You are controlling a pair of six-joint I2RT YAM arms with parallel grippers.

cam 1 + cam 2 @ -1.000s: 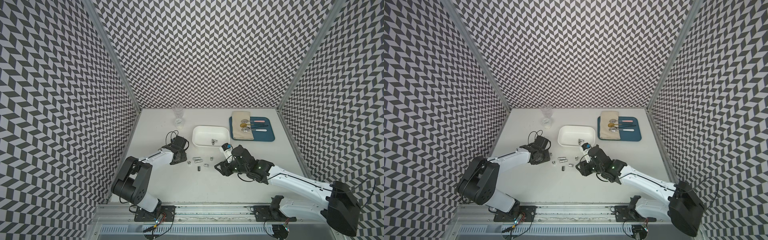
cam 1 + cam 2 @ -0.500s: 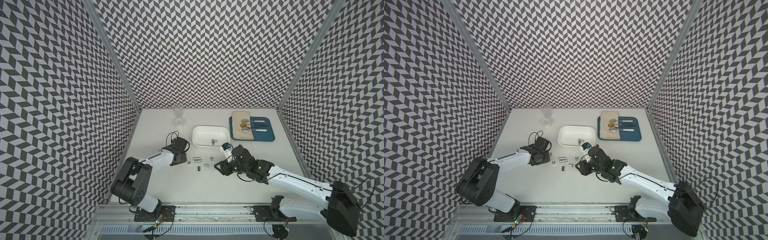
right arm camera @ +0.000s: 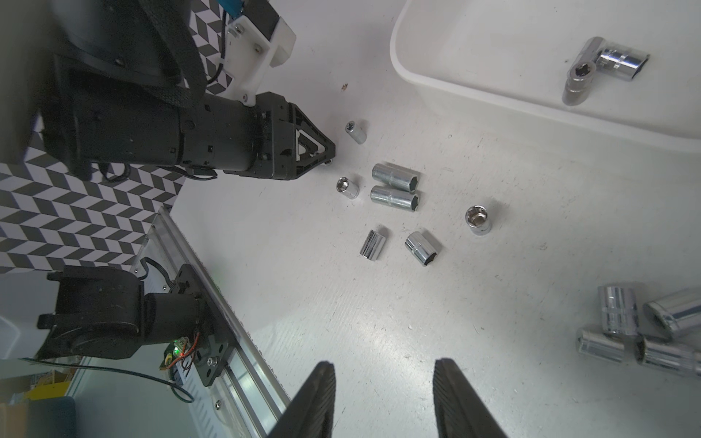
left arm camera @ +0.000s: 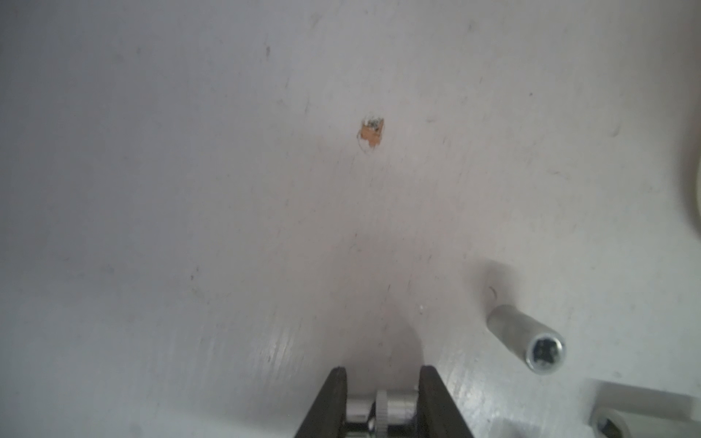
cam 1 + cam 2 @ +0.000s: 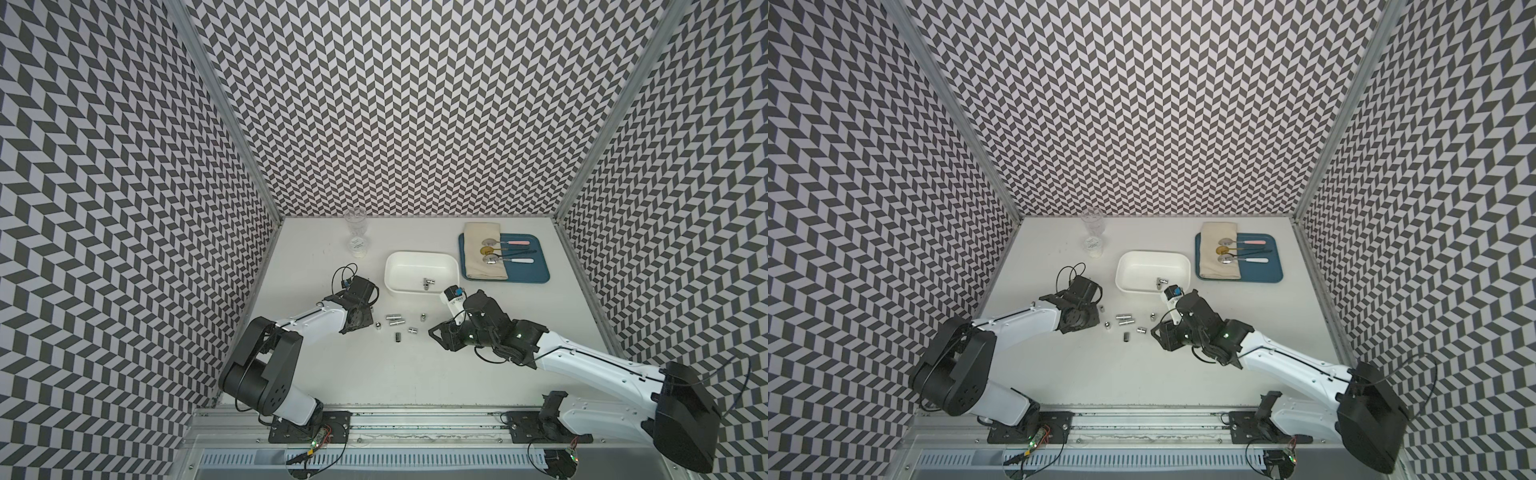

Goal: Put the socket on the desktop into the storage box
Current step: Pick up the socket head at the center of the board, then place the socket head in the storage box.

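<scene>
The surface (image 5: 415, 374) carries all items. The storage box (image 5: 415, 264) stands on it toward the back, left of the blue tray (image 5: 530, 272), and it already holds two sockets (image 3: 603, 64) near its front wall. My left pincer (image 4: 382, 383) is low over the surface and is closed to a narrow gap on a small socket (image 4: 381, 411). Both fingers (image 4: 335, 394) press against the ends of the socket, so its long axis runs crosswise from finger to finger. The coming move depends on one relation: the storage box lies ahead of the left pincer and to its right, with bare surface between them. In my judgement, the left arm should lift and carry, because it has the part. My right pincer (image 3: 383, 379) is partly open and empty. It hovers near the loose sockets (image 3: 394, 189), which lie between the two pincers in front of the box. No brand, size mark or other lettering is legible on any socket or on the box.
</scene>
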